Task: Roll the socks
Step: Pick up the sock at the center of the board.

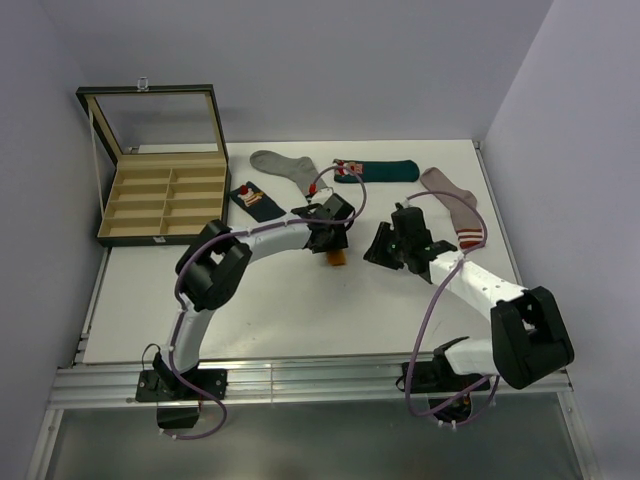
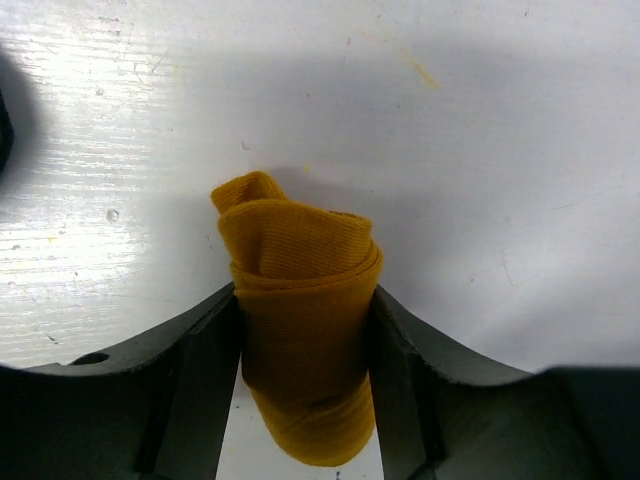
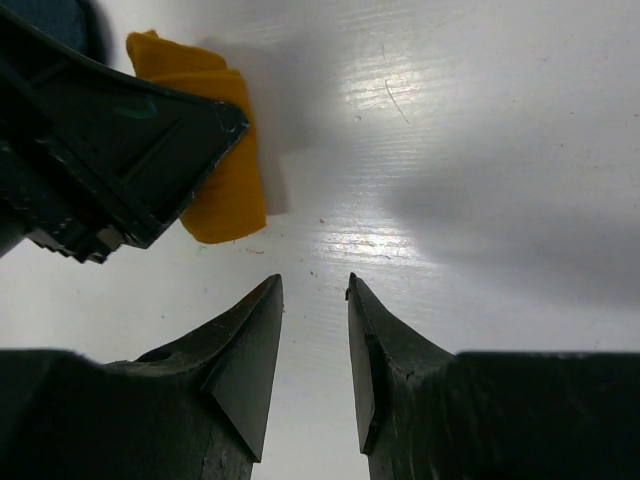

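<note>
Mustard-orange knit fills your left claw (image 2: 306,290): both black fingers press the flanks of the mustard sock (image 2: 295,240). It is wound into a stubby, finely ribbed cylinder with a loose tail poking out, and is likely pinched so the roll cannot spring open. Your right claw (image 3: 313,280) hovers just beside it, pointed jaws slightly apart on nothing, near the middle of the glossy white table (image 1: 300,310). Toward the far edge, the navy sock (image 1: 255,198) and teal sock (image 1: 378,170) lie flat, not yet rolled.
</note>
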You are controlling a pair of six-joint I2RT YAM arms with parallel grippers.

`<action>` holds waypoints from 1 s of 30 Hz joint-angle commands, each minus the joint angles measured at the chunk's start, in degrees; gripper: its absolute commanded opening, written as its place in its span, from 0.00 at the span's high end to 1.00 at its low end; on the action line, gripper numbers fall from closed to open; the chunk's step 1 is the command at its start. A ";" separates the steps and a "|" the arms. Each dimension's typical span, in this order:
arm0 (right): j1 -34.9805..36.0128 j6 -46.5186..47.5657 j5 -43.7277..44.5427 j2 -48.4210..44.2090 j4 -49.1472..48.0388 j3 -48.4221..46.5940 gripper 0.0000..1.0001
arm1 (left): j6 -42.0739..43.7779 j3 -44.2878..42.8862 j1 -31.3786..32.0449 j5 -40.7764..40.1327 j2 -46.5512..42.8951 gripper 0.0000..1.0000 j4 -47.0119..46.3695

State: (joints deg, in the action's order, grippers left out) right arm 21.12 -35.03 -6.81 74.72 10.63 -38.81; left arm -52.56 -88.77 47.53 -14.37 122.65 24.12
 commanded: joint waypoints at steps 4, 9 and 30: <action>0.06 0.48 1.97 -3.61 0.18 0.75 0.60 | 3.51 3.08 1.25 0.75 9.10 0.61 15.17; -0.03 0.31 1.71 -4.84 0.53 1.01 0.61 | 3.51 4.22 1.16 0.84 7.78 0.89 14.20; -0.38 8.92 9.09 -29.00 15.20 -8.04 0.51 | 2.46 4.74 -16.05 1.98 -19.55 1.00 8.40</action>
State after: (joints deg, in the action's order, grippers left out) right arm 21.02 -28.77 -0.58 48.77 23.29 -43.66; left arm -49.19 -84.71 36.64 -11.86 110.08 32.86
